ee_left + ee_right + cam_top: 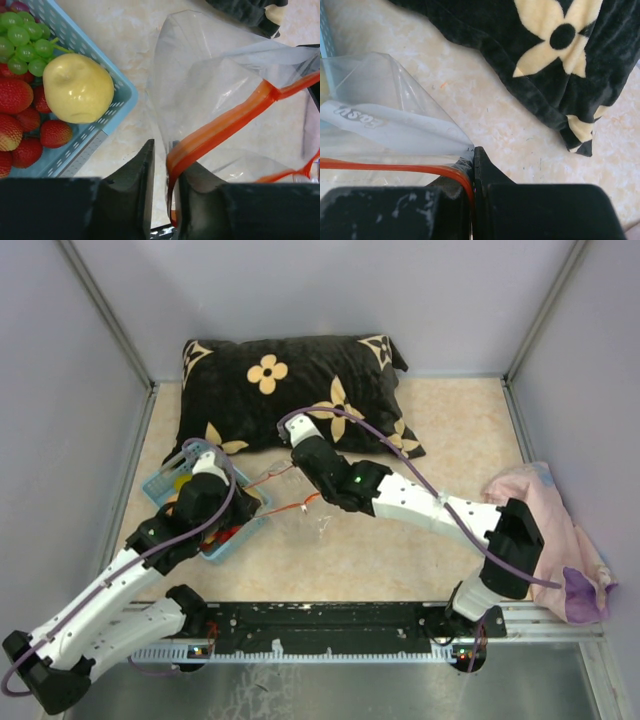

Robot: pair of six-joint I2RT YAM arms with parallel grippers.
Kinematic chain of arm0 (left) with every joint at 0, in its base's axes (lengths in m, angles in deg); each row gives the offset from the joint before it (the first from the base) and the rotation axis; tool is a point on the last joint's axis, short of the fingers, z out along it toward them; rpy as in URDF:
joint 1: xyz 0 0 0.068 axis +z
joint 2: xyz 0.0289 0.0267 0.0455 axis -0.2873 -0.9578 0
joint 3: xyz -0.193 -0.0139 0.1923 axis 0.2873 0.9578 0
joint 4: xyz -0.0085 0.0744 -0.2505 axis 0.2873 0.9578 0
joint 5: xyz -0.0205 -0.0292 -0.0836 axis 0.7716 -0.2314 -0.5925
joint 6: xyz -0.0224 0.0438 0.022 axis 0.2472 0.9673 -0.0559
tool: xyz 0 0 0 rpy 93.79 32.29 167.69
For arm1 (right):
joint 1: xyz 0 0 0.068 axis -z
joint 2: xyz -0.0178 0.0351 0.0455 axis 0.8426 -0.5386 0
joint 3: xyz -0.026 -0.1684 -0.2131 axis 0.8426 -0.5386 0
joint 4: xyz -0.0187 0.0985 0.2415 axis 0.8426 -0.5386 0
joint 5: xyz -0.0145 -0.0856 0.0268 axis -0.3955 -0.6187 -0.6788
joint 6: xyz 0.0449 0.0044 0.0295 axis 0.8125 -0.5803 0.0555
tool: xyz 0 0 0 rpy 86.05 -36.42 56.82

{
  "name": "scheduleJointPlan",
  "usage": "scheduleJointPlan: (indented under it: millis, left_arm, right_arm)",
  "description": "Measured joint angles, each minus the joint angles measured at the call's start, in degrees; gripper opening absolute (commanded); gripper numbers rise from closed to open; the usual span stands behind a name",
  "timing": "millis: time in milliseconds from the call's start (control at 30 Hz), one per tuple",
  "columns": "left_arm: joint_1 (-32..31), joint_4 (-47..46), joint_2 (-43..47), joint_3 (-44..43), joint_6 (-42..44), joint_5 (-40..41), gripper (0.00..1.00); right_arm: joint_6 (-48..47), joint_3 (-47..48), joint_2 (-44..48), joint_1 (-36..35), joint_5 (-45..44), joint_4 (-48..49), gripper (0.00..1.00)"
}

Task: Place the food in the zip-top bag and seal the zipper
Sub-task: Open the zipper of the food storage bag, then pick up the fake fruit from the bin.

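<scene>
**Left gripper.** The left gripper (165, 150) is above the light blue latticed plastic basket (125, 92), at its right side. Its jaws are slightly parted. A narrow strip of table shows between the left finger and the thin red-orange zipper strip (225, 120). The strip runs down into the gap and lies against the inner face of the right finger. It is not pinched from both sides.

**Right gripper.** The right gripper (472, 155) is fully closed. It clamps the far end of the zipper strip together with the corner of the small clear crinkly zip-top bag (385, 100).

**Bag.** The bag hangs above the beige table (400, 550), between the two grippers and in front of the black pillow with cream flower motifs (290, 380). Its mouth gapes: in the left wrist view the two zipper halves run apart. No fruit is visible inside the clear film.

**Food.** All the toy fruit that can be seen is in the basket:
- a yellow pear-like fruit (77, 87), resting against the right wall;
- a bunch of green grapes (22, 47), behind it;
- red strawberries (17, 95), to its left and below it.

**Other items.** A crumpled pink cloth (560, 530) lies at the right edge of the table, well apart from the bag.
</scene>
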Motion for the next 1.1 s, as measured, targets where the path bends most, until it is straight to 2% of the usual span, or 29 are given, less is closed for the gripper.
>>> scheduleJointPlan:
  millis: [100,367,600,700,1100]
  left_arm:
    - [0.0,-0.11,1.38,0.02,0.31,0.31,0.48]
    - [0.04,-1.05,5.53,-0.04,1.09,1.07,0.76]
    - [0.17,0.2,6.12,-2.29,2.99,3.17,0.94]
    - [0.17,0.2,7.02,-3.34,4.35,3.3,0.99]
    - [0.17,-0.02,9.99,-3.67,7.48,2.38,0.99]
  right_arm:
    - [1.01,0.5,0.0,0.37,-0.11,-1.44,0.0]
    - [3.21,4.48,-0.72,1.31,-3.85,-5.92,0.0]
    - [3.78,6.14,-2.36,1.75,-11.04,-10.23,0.0]
    - [4.15,7.06,-3.06,1.81,-13.4,-11.45,0.0]
    - [5.86,12.48,-11.58,1.88,-16.74,-15.15,0.0]
